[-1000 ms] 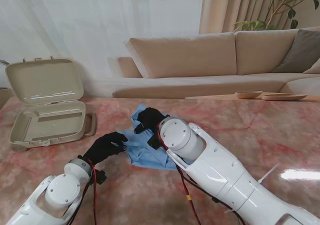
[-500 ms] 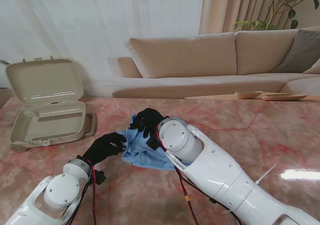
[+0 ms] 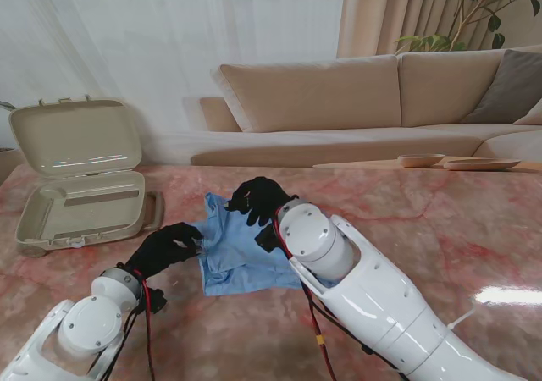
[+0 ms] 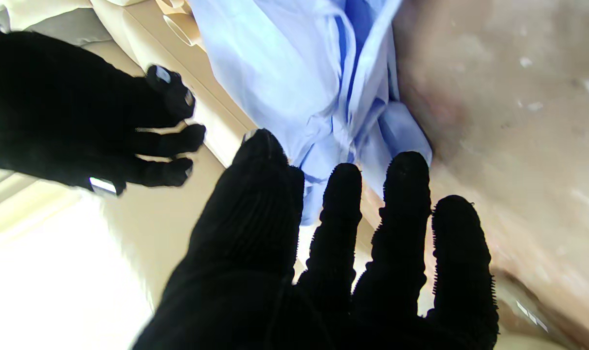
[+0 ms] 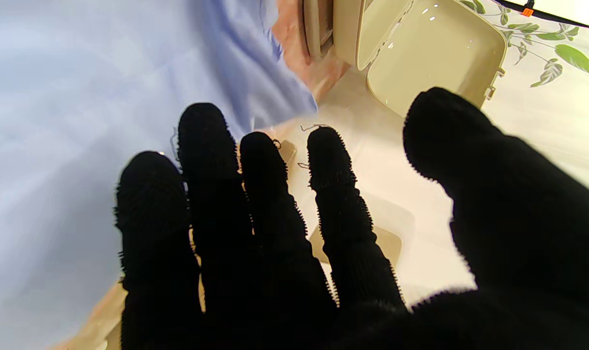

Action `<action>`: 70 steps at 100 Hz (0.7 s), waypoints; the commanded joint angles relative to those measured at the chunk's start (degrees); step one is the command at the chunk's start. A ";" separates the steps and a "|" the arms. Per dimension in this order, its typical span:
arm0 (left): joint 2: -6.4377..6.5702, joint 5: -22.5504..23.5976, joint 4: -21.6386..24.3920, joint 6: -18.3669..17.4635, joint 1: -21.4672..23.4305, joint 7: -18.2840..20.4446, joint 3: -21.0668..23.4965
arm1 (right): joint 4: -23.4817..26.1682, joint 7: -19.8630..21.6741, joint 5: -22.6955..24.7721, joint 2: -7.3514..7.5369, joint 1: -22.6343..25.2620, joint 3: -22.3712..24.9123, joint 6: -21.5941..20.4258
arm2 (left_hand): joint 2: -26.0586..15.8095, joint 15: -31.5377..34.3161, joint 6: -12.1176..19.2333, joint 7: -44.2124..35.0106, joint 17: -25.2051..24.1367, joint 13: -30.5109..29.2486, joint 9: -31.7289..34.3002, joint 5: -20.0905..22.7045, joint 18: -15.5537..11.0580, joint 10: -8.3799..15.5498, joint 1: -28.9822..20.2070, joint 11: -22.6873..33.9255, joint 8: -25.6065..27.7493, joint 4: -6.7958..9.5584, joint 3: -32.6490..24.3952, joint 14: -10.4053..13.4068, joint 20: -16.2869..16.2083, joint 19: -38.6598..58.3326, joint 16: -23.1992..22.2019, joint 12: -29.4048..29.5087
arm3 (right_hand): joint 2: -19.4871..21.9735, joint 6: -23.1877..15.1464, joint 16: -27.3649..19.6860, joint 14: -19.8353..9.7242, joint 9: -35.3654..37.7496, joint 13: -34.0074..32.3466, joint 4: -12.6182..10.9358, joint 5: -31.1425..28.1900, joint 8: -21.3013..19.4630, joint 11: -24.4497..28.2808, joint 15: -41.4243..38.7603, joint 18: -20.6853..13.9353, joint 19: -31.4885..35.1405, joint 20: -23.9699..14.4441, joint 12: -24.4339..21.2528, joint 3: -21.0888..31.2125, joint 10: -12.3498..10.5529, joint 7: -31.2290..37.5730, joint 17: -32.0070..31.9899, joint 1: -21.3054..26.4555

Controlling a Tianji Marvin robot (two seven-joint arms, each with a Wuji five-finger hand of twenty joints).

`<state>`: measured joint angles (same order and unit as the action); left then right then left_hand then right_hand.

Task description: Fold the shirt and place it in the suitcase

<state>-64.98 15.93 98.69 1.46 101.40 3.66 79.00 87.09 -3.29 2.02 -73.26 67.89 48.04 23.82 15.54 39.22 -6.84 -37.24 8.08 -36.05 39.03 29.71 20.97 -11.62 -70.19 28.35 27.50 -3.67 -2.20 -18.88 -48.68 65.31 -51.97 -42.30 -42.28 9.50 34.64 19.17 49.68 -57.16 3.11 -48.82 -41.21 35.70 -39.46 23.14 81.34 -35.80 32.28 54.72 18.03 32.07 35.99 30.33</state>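
The folding step is in hand, by my judgement. The light blue cotton shirt (image 3: 235, 247) lies on the pink marble tabletop (image 3: 440, 229) as a rough, partly folded packet, a little to the left of the middle, and it is not yet in the suitcase.

The left robot hand (image 3: 167, 247) in its black glove touches the left edge of the shirt. In the left wrist view its fingers (image 4: 406, 194) are stretched and a bunched fold lies at the tips, but I cannot tell if the cloth is really pinched. The right robot hand (image 3: 257, 198) is at the farther edge of the shirt, fingers spread and holding nothing.

The open beige hard-shell suitcase (image 3: 80, 199) stands well apart to the left, lid up, its lower half free.

The next move probably calls for one more fold to make the packet tidy, then a two-handed lift toward the suitcase.

I can read no brand, label or writing anywhere.
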 commanded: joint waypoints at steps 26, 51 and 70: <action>0.57 2.53 4.83 0.56 1.85 -1.26 2.76 | 7.04 3.59 8.44 5.27 10.12 8.00 -4.40 | -1.08 -0.38 -0.32 0.50 0.18 0.40 0.38 1.67 1.39 -0.08 -1.95 0.27 -0.70 0.89 2.25 -1.65 0.32 -0.55 0.50 0.96 | 0.56 -2.13 -1.20 -0.75 0.40 0.97 -1.29 -2.33 -1.38 -0.33 1.24 0.13 -1.19 -1.49 -1.37 0.03 -0.53 -0.33 -1.34 -2.36; 0.75 2.44 5.67 -1.47 -0.71 -0.82 -0.23 | 9.75 5.15 11.81 6.96 16.40 13.74 -6.69 | -1.19 -0.66 -0.21 0.95 0.32 0.15 0.46 1.79 1.38 -0.02 -1.67 0.19 -0.75 0.84 2.42 -1.47 0.32 -0.52 0.68 1.55 | 1.22 -2.23 -2.80 -0.39 1.26 2.40 -1.01 -2.95 -1.22 -1.31 5.89 0.66 -4.31 -0.30 -1.42 -0.96 -0.82 -0.40 -3.11 -2.03; 0.65 -0.18 3.35 -2.06 -4.22 -0.19 -3.80 | 8.62 4.80 13.34 7.26 17.94 15.00 -9.60 | -1.25 -0.81 -0.20 1.30 0.87 0.03 0.52 1.90 1.31 -0.01 -1.60 0.24 -0.58 0.81 2.45 -1.53 0.41 -0.61 0.75 2.00 | 2.74 -2.98 -6.05 -2.38 0.94 7.64 -0.36 -2.43 -0.02 -2.43 13.71 -1.21 -11.99 2.41 -1.43 -2.01 -1.88 0.48 -11.04 -1.78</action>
<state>-63.82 16.13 102.93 -0.58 98.07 2.81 75.89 96.87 1.18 15.18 -66.17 84.99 62.93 14.08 15.54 39.21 -6.85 -37.04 8.65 -36.05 39.03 29.75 20.99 -11.62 -70.19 28.35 27.50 -3.67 -1.58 -18.92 -48.68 65.31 -51.78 -40.86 -40.25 8.80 30.10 18.28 49.97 -52.02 3.11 -50.41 -41.86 34.19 -27.73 22.83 71.06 -34.92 31.62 53.89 17.59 31.82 27.30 30.37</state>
